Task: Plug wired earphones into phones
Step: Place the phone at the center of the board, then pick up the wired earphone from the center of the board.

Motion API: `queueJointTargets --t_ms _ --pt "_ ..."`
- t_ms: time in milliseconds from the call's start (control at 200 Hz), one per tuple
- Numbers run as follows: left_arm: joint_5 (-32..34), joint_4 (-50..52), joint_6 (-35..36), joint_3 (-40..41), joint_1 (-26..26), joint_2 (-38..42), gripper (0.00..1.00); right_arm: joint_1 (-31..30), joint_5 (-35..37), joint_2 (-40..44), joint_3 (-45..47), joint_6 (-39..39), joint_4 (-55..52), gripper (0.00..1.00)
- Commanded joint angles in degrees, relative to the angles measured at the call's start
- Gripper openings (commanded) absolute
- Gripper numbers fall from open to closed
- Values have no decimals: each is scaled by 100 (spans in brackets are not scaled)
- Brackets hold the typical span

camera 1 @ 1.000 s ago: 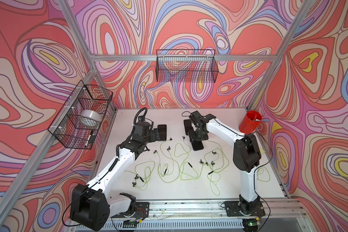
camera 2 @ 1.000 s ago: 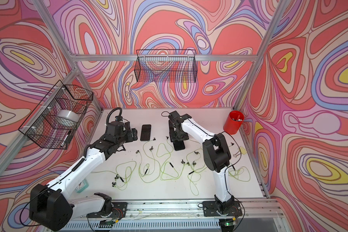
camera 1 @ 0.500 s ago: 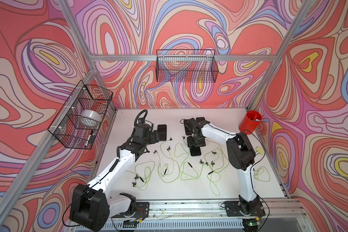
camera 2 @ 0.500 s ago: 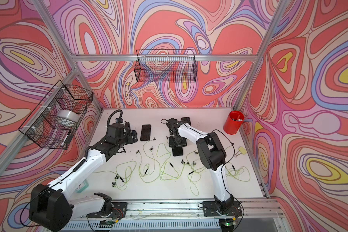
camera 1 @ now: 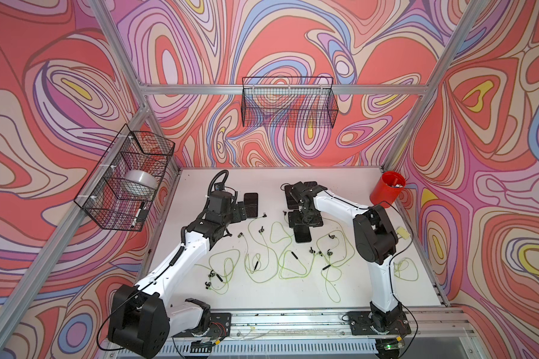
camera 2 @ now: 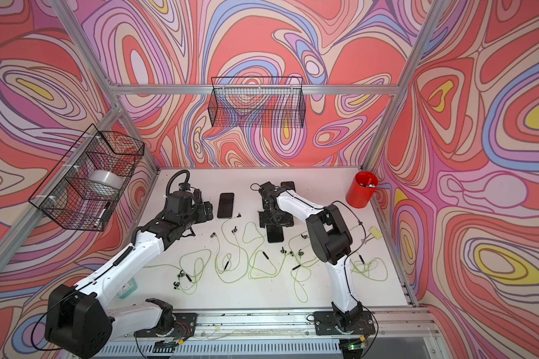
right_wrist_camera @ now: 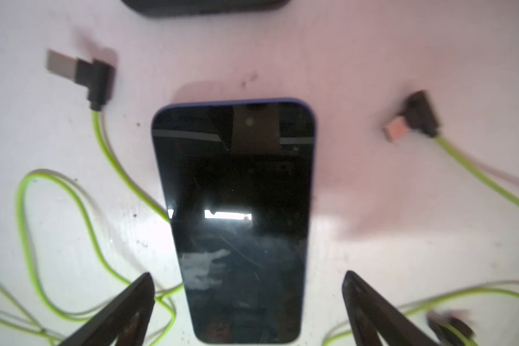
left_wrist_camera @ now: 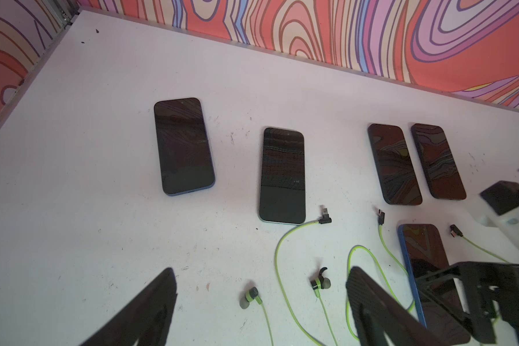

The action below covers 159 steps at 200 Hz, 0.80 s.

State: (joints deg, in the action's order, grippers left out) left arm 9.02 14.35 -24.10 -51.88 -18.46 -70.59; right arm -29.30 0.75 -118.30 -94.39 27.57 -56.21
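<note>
Several black phones lie on the white table (camera 1: pixel 339 279). In the left wrist view they lie in a row (left_wrist_camera: pixel 183 146) (left_wrist_camera: pixel 282 176) (left_wrist_camera: pixel 393 164) (left_wrist_camera: pixel 438 161). A nearer phone (right_wrist_camera: pixel 237 215) (camera 1: pixel 302 233) lies flat between the fingers of my open right gripper (right_wrist_camera: pixel 247 299) (camera 1: pixel 304 219), with a gap on each side. Dark plugs (right_wrist_camera: pixel 93 78) (right_wrist_camera: pixel 414 119) lie on either side of it. Yellow-green wired earphones (camera 1: pixel 262 258) sprawl across the front half. My left gripper (left_wrist_camera: pixel 259 302) (camera 1: pixel 241 213) hangs open and empty above two earbuds (left_wrist_camera: pixel 249 296), beside a phone (camera 1: pixel 251 204).
A red cup (camera 1: pixel 386 191) stands at the back right corner. Wire baskets hang on the back wall (camera 1: pixel 288 105) and the left wall (camera 1: pixel 128 180). A small yellow pad (camera 1: pixel 402 232) lies near the right edge. More cable loops (camera 1: pixel 405 270) sit by the right arm.
My right gripper carried a phone a little toward the front, set it flat and opened off it. The left arm has barely moved.
</note>
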Motion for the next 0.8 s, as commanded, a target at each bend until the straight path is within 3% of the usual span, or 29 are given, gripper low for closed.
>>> queueJointTargets --t_ms 0,160,320,571,676,791 --pt "-9 -146 -60 -37 -33 -32 91 960 297 1214 476 91 -333 98" --pt "-309 -495 -333 8 -28 -210 89 2795 494 2089 1380 -281 -194 88" --pt "-912 -898 -701 -64 -34 -554 88 4019 688 1919 1654 -668 46 84" --pt "-1120 -1118 -837 19 -48 -663 88 4479 174 1175 1560 -647 601 68" --pt "-1072 -1019 -767 18 -50 -667 88 4586 260 862 1468 -623 632 58" --pt "-961 -946 -715 59 -48 -645 89 4609 413 625 1484 -658 699 56"
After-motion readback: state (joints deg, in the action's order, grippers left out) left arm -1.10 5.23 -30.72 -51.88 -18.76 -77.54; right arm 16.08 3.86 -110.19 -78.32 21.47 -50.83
